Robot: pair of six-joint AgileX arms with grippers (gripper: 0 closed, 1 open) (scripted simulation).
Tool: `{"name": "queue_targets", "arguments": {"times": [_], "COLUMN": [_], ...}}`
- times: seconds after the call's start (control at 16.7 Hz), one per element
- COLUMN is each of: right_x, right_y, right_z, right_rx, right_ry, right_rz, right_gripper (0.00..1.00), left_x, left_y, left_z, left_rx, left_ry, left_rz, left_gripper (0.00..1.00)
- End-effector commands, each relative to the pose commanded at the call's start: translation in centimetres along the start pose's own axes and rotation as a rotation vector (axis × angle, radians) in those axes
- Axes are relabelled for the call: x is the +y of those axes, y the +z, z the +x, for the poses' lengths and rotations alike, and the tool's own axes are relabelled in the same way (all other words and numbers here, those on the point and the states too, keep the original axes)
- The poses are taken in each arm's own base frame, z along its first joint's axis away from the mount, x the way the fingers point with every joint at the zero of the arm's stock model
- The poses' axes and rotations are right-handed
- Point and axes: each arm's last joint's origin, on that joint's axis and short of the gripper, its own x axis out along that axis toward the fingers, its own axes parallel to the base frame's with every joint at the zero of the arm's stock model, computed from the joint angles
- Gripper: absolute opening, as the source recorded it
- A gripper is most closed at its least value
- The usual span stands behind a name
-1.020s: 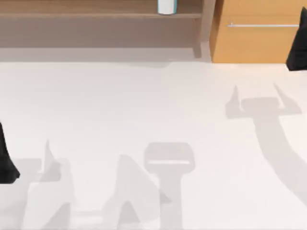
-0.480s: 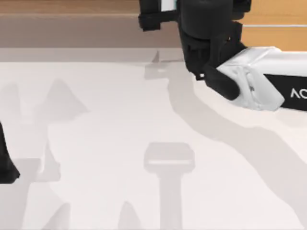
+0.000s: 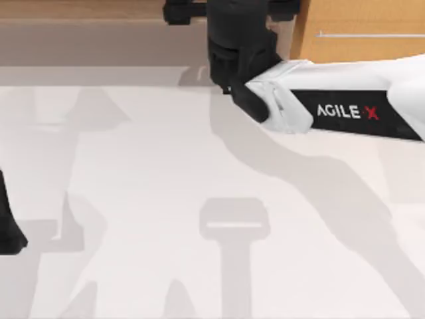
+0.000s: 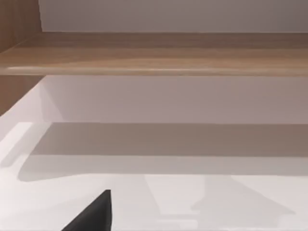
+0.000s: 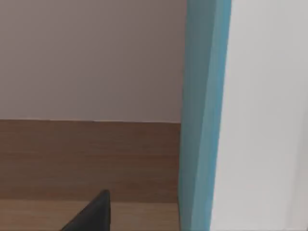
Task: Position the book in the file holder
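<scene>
Against wooden shelf (image 5: 86,159), seemingly upright book (image 5: 250,120)

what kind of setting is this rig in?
Probably a rendered office or study corner: a white tabletop backed by a wooden shelf and a light wooden drawer cabinet, with a white, blue-edged book close to the right wrist camera.

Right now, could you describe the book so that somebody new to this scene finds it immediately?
Look at the wooden shelf along the table's far edge. The right gripper reaches over it near the middle. In the right wrist view, the book stands upright on the wood: a white slab with a blue edge, unlike the brown around it.
</scene>
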Motion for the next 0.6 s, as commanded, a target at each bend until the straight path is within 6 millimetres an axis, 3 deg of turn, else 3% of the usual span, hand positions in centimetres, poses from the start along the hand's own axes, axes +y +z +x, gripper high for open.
{"name": "queue_targets", "arguments": {"times": [0.36,0.6], "right_x": [0.1,-0.3], "right_y": [-0.1,0.1], "right_z": [0.1,1.7], "right_rx": [0.002,-0.001], "right_ry": [0.001,-0.002], "right_rz": [-0.001,0.002], "right_gripper": [1.0,1.0], "left_x": [0.0,0.0], "left_y": [0.0,0.0], "left_z": [0.0,0.0], "left_rx": [0.0,0.0], "left_ry": [0.0,0.0], "left_rz": [0.0,0.0], "left_gripper": [1.0,1.0]}}
